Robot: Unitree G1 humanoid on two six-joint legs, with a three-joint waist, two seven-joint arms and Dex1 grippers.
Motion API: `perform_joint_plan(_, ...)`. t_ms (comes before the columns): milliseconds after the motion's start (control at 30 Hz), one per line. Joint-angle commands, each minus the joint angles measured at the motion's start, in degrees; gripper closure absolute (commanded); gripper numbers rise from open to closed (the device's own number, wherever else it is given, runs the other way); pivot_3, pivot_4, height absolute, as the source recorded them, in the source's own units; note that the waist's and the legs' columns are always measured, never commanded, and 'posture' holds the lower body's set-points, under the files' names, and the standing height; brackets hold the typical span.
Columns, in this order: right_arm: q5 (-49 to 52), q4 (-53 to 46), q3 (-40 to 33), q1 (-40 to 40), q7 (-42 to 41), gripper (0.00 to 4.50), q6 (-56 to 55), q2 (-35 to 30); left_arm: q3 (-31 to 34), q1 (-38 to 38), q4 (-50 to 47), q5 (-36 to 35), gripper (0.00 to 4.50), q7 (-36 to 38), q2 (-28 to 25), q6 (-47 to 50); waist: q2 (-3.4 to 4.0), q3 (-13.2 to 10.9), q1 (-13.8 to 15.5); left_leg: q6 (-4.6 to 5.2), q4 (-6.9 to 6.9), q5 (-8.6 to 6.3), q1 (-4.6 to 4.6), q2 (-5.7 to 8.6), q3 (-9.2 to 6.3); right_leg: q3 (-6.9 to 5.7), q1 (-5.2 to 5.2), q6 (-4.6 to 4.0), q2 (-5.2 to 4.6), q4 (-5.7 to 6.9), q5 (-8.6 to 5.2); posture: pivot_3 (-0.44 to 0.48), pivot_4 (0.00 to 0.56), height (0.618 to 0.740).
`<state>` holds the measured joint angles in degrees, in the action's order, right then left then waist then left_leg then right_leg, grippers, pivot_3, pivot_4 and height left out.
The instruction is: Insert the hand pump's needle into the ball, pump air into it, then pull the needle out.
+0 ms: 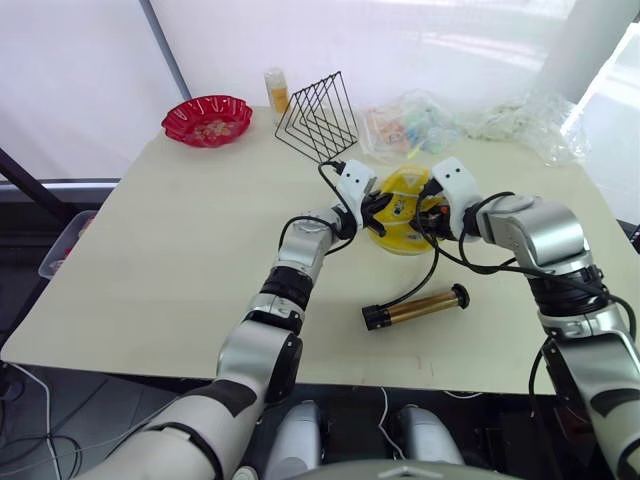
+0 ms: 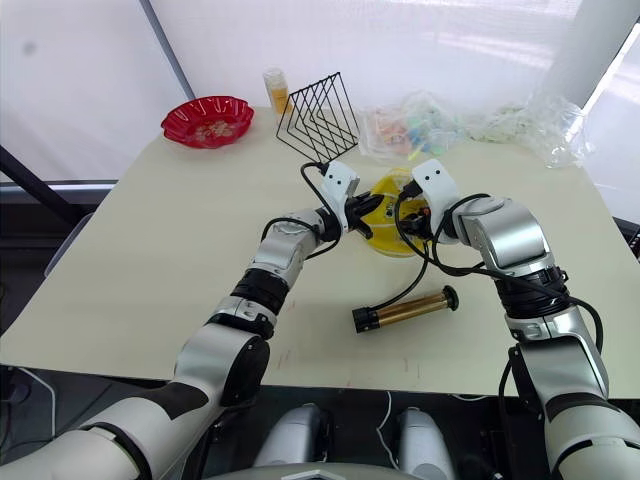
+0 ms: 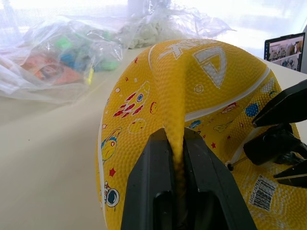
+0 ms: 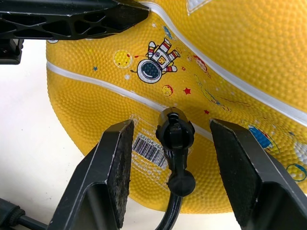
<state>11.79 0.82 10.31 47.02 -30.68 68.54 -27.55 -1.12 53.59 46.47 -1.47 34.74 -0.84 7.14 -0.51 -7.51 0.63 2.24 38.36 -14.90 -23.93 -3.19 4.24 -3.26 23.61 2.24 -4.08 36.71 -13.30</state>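
The saggy yellow ball (image 1: 403, 222) is held up above the table. My left gripper (image 3: 176, 139) is shut on a raised fold of the ball (image 3: 201, 91). From the other side, my right gripper (image 4: 173, 125) stands open, its fingers (image 4: 115, 163) on either side of the black needle fitting (image 4: 175, 136) without touching it. The fitting sits against the ball (image 4: 230, 52) beside a barcode, and the needle's pin is hidden. The hand pump (image 1: 416, 307) lies flat on the table nearer me, with its black hose (image 1: 428, 272) curving up to the ball.
A red scalloped bowl (image 1: 207, 119) stands at the far left. A black wire rack (image 1: 318, 118) and a small bottle (image 1: 277, 90) are behind the ball, with clear plastic bags (image 1: 415, 125) to their right. The table (image 1: 180, 250) has bare room on my left.
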Motion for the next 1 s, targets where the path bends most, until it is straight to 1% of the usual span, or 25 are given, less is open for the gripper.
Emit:
perform_joint_plan(33, -0.1, -0.7, -0.8, 1.8, 0.4, 2.40, -1.0, -0.1, -2.2, -2.4, 2.7, 1.0, 4.50, 0.2, 0.4, 2.0, 0.00, 0.0, 0.0, 0.00, 0.00, 0.00, 0.00, 0.00, 0.00, 0.00, 0.00, 0.00, 0.00, 0.00, 0.00, 0.000, 0.150, 0.737)
perform_joint_plan(67, -0.2, -0.5, -0.8, 1.8, 0.5, 2.64, -1.0, -0.1, -2.2, -2.4, 2.7, 1.0, 4.50, 0.2, 0.3, 2.0, 0.00, 0.0, 0.0, 0.00, 0.00, 0.00, 0.00, 0.00, 0.00, 0.00, 0.00, 0.00, 0.00, 0.00, 0.00, 0.000, 0.150, 0.737)
perform_joint_plan(167, -0.1, -0.5, -0.9, 1.9, 0.5, 3.95, -1.0, -0.1, -2.2, -2.4, 2.7, 1.0, 4.50, 0.1, 0.3, 2.0, 0.00, 0.0, 0.0, 0.00, 0.00, 0.00, 0.00, 0.00, 0.00, 0.00, 0.00, 0.00, 0.00, 0.00, 0.00, 0.000, 0.150, 0.737)
perform_joint_plan(200, -0.1, -0.5, -0.9, 1.9, 0.6, 4.15, -1.0, -0.1, -2.2, -2.4, 2.7, 1.0, 4.50, 0.1, 0.3, 2.0, 0.00, 0.0, 0.0, 0.00, 0.00, 0.00, 0.00, 0.00, 0.00, 0.00, 0.00, 0.00, 0.00, 0.00, 0.00, 0.000, 0.150, 0.737)
perform_joint_plan(433, -0.5, -0.7, -0.2, 1.9, 0.5, 4.15, -1.0, -0.4, -2.3, -2.5, 2.6, 1.0, 4.50, 0.2, 0.4, 2.0, 0.00, 0.0, 0.0, 0.00, 0.02, 0.00, 0.00, 0.00, 0.02, 0.00, 0.00, 0.00, 0.00, 0.02, 0.00, 0.000, 0.150, 0.737)
perform_joint_plan(533, -0.9, -1.3, 1.4, 2.2, -0.4, 4.15, -1.5, -1.2, -2.3, -2.5, 2.7, 1.0, 4.50, 0.2, 0.4, 2.0, 0.00, 0.0, 0.0, 0.00, 0.02, 0.00, 0.00, 0.00, 0.02, 0.00, 0.00, 0.00, 0.00, 0.02, 0.00, 0.000, 0.150, 0.737)
perform_joint_plan(633, -2.1, -2.2, 6.1, 3.1, -3.1, 4.15, -2.7, -3.7, -2.3, -2.6, 2.6, 1.0, 4.50, 0.2, 0.5, 2.2, 0.00, 0.0, 0.0, 0.00, 0.03, 0.00, 0.00, 0.00, 0.01, 0.02, 0.00, 0.00, 0.00, 0.02, 0.00, 0.000, 0.150, 0.737)
perform_joint_plan(700, -2.1, -1.9, 8.0, 4.0, -4.8, 4.15, -3.0, -4.6, -2.3, -2.6, 2.6, 1.0, 4.50, 0.3, 0.6, 2.3, 0.00, 0.0, 0.0, 0.00, 0.03, 0.00, 0.01, 0.01, 0.01, 0.05, 0.00, 0.01, -0.01, 0.02, 0.00, 0.000, 0.150, 0.737)
perform_joint_plan(733, -2.2, -1.5, 8.9, 4.5, -5.6, 4.15, -3.4, -5.0, -2.4, -2.6, 2.5, 1.0, 4.50, 0.3, 0.6, 2.4, 0.00, 0.0, 0.0, 0.00, 0.04, 0.00, 0.02, 0.01, 0.01, 0.07, 0.00, 0.01, -0.01, 0.02, 0.01, 0.000, 0.150, 0.737)
perform_joint_plan(833, -5.3, 0.9, 15.0, 7.2, -9.1, 4.15, -6.1, -7.9, -2.6, -2.7, 2.3, 1.0, 4.50, 0.5, 0.8, 2.6, 0.00, 0.0, 0.0, 0.00, 0.04, 0.00, 0.02, 0.02, 0.01, 0.07, 0.00, 0.01, 0.00, 0.01, 0.00, 0.000, 0.150, 0.737)
perform_joint_plan(1000, -8.6, 4.7, 20.7, 9.8, -13.4, 4.15, -9.9, -8.8, -2.6, -2.7, 1.8, 0.7, 4.50, 0.5, 1.1, 3.1, 0.00, 0.0, 0.0, 0.00, 0.04, 0.00, 0.04, 0.02, 0.02, 0.07, 0.00, 0.01, 0.00, 0.02, 0.00, 0.000, 0.150, 0.737)
